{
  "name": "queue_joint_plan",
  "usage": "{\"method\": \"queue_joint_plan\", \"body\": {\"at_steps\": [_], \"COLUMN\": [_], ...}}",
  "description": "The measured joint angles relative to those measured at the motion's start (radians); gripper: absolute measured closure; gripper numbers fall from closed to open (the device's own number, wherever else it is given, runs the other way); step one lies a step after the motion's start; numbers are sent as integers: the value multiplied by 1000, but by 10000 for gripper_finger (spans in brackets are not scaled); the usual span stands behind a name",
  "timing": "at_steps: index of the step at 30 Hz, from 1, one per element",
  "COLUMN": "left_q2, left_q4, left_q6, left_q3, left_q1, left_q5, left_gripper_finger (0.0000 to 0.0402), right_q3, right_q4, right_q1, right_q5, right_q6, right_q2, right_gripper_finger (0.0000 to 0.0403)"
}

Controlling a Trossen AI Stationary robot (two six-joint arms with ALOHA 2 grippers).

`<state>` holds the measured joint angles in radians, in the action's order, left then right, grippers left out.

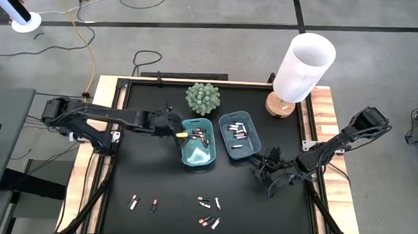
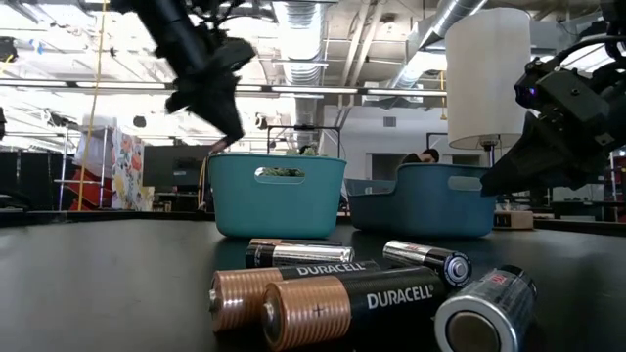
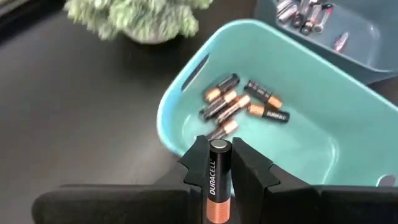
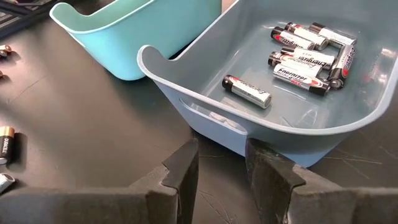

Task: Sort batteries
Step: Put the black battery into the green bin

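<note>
Batteries lie in three places: dark copper-ended ones [image 3: 239, 104] in the teal tray [image 1: 197, 143], silvery ones [image 4: 305, 53] in the blue tray [image 1: 239, 136] at its 3 o'clock, loose ones [image 1: 208, 211] on the black table [image 1: 156, 171] toward 6 o'clock. The left gripper [image 3: 219, 168] hovers over the teal tray's rim, fingers clamped on one copper-ended battery [image 3: 217, 180]. The right gripper [image 4: 221, 165] sits beside the blue tray, fingers apart, nothing between.

L gripper [image 3: 219, 171]: clamped, arm stretched inward | R gripper [image 4: 221, 168]: fingers apart, arm angled low
</note>
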<state>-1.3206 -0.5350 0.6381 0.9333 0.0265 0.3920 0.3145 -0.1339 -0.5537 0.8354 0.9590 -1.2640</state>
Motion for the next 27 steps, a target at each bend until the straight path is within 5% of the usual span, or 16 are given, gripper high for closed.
{"method": "queue_joint_plan", "body": {"at_steps": [17, 27], "left_q2": [-514, -595], "left_q4": [25, 43], "left_q6": [-190, -185], "left_q3": [300, 303], "left_q1": [-20, -12], "left_q5": [-31, -29], "left_gripper_finger": [361, 357], "right_q3": [0, 0], "right_q4": [54, 51], "right_q1": [0, 0], "right_q5": [0, 0], "right_q6": [-1, 1], "right_q2": [0, 0], "right_gripper_finger": [253, 253]}}
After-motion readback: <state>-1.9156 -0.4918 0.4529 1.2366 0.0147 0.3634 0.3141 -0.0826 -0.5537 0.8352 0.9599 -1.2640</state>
